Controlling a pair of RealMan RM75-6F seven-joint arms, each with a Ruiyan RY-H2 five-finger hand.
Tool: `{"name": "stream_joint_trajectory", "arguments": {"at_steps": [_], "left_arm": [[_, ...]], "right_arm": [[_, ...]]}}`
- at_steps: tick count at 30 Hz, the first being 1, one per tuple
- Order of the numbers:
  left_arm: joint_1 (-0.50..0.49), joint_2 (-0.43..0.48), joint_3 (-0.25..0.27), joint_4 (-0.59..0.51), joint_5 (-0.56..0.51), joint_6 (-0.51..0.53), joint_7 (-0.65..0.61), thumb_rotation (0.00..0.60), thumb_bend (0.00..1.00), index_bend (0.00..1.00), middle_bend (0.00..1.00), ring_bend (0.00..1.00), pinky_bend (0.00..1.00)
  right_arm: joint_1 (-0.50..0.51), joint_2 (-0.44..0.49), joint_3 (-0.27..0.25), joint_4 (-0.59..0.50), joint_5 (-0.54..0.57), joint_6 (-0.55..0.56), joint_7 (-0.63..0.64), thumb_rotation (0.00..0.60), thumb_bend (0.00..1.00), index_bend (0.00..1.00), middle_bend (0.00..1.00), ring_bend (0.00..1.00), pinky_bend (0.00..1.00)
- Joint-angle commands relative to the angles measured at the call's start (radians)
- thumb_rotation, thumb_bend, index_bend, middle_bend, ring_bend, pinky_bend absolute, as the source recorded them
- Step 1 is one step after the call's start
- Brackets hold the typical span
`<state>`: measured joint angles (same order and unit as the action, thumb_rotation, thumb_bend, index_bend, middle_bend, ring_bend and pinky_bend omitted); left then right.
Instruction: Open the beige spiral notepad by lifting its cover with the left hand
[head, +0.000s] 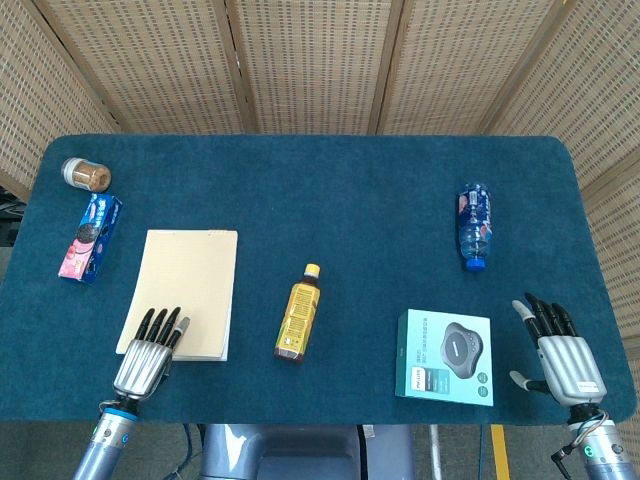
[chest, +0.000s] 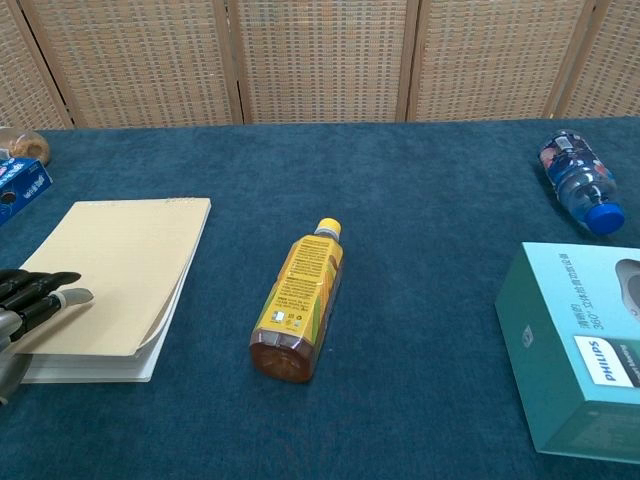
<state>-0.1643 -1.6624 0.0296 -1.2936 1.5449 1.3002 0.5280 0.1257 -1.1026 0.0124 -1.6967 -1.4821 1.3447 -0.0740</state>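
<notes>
On the blue surface (head: 330, 200), near its left front corner, the left hand (head: 146, 355) holds the beige notepad's (chest: 120, 275) cover's near edge, barely raised; lift it steadily toward the spiral.

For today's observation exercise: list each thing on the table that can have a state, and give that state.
beige spiral notepad: cover lifted at its near edge, not open
left hand: fingers on the cover's near edge
right hand: open, holding nothing
yellow-capped bottle: lying, capped
blue-capped bottle: lying, capped
teal box: closed, flat
jar: lying, lidded
</notes>
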Motion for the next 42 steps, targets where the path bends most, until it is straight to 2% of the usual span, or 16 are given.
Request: {"name": "stream_joint_trajectory", "arguments": {"at_steps": [1, 17, 26, 31, 42], "left_arm": [[-0.007, 0.004, -0.010, -0.006, -0.007, 0.002, 0.005, 0.600, 0.72, 0.00, 0.00, 0.00, 0.00], [-0.042, 0.033, -0.057, -0.049, -0.049, 0.004, 0.028, 0.600, 0.72, 0.00, 0.00, 0.00, 0.00], [-0.049, 0.042, -0.070, -0.064, -0.100, -0.013, 0.037, 0.600, 0.59, 0.00, 0.00, 0.00, 0.00], [-0.053, 0.046, -0.075, -0.070, -0.122, -0.018, 0.046, 0.600, 0.56, 0.00, 0.00, 0.00, 0.00], [-0.075, 0.029, -0.100, -0.050, -0.151, -0.013, 0.047, 0.600, 0.59, 0.03, 0.00, 0.00, 0.00]], "right_arm": [[-0.001, 0.002, 0.003, 0.002, 0.001, 0.005, 0.008, 0.600, 0.00, 0.00, 0.00, 0.00, 0.00], [-0.004, 0.005, 0.008, 0.010, -0.001, 0.017, 0.031, 0.600, 0.00, 0.00, 0.00, 0.00, 0.00], [-0.003, 0.002, 0.009, 0.011, 0.000, 0.016, 0.029, 0.600, 0.00, 0.00, 0.00, 0.00, 0.00], [-0.003, 0.002, 0.008, 0.012, -0.001, 0.016, 0.031, 0.600, 0.00, 0.00, 0.00, 0.00, 0.00], [-0.003, 0.001, 0.009, 0.013, -0.001, 0.016, 0.032, 0.600, 0.00, 0.00, 0.00, 0.00, 0.00]]}}
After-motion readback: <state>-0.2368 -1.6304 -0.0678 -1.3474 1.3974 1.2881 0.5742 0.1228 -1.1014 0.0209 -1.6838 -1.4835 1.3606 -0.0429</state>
